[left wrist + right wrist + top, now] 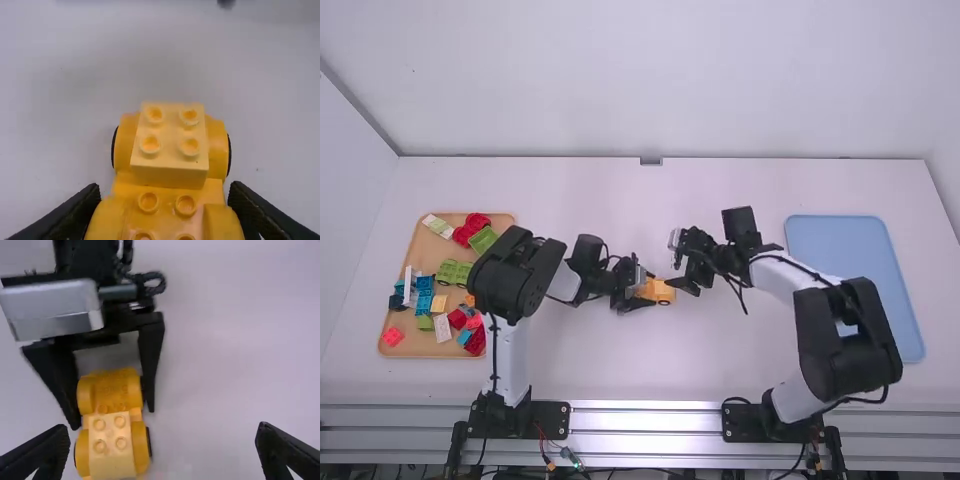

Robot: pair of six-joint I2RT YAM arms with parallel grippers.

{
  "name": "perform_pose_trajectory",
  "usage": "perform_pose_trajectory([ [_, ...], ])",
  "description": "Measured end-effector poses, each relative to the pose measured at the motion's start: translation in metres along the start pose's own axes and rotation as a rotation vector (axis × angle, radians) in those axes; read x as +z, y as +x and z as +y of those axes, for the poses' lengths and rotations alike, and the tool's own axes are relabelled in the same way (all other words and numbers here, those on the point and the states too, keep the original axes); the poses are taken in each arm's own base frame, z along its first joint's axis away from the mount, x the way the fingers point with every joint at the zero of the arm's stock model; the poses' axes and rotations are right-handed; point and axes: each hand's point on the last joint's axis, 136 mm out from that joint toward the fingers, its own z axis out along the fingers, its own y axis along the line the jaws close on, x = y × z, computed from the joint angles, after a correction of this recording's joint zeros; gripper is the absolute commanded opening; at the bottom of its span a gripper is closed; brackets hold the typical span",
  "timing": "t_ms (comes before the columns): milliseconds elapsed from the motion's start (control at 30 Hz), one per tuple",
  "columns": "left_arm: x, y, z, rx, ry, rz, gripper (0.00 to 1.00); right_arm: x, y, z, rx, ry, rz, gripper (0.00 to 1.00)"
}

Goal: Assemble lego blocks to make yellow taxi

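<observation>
Left gripper point(642, 288): is opening around the yellow car point(663, 293), one finger along each side
Near end of car: is running out of the left wrist view at its bottom edge
Pale brick point(170, 145): is sitting on the car between black-edged wheels, four studs up
Marking: is showing faintly on the car, too small to tell
Right gripper point(680, 265): is standing spread wide near the pale brick's end; touching or apart, cannot tell
Wooden tray point(425, 250): is holding mixed blocks, partly hidden by the left arm point(515, 275)
Blue tray point(835, 240): is lying partly behind the right arm point(850, 330)
</observation>
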Motion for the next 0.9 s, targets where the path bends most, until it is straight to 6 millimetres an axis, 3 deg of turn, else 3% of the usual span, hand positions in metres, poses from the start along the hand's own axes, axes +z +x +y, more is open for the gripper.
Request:
perform_pose_trajectory([
  [233, -0.003, 0.002, 0.002, -0.057, -0.016, 0.009, 0.99, -0.007, -0.001, 0.0, 0.035, 0.003, -0.003, 0.99],
  [400, -0.032, -0.013, 0.01, -0.094, -0.086, 0.002, 0.99, -0.008, -0.002, -0.001, 0.036, 0.007, -0.006, 0.99],
  [533, -0.081, -0.026, 0.032, -0.194, -0.247, 0.016, 0.99, -0.007, -0.004, -0.004, 0.02, 0.017, -0.014, 0.99],
  [633, -0.117, -0.023, 0.044, -0.312, -0.358, 0.033, 0.99, -0.008, -0.005, -0.005, 0.016, 0.022, -0.018, 0.99],
  [767, -0.192, -0.007, 0.057, -0.569, -0.581, 0.059, 0.99, -0.008, -0.007, -0.007, 0.009, 0.028, -0.025, 0.99],
  [900, -0.266, 0.018, 0.054, -0.799, -0.836, 0.098, 0.99, -0.008, -0.009, -0.009, -0.002, 0.036, -0.032, 0.99],
])
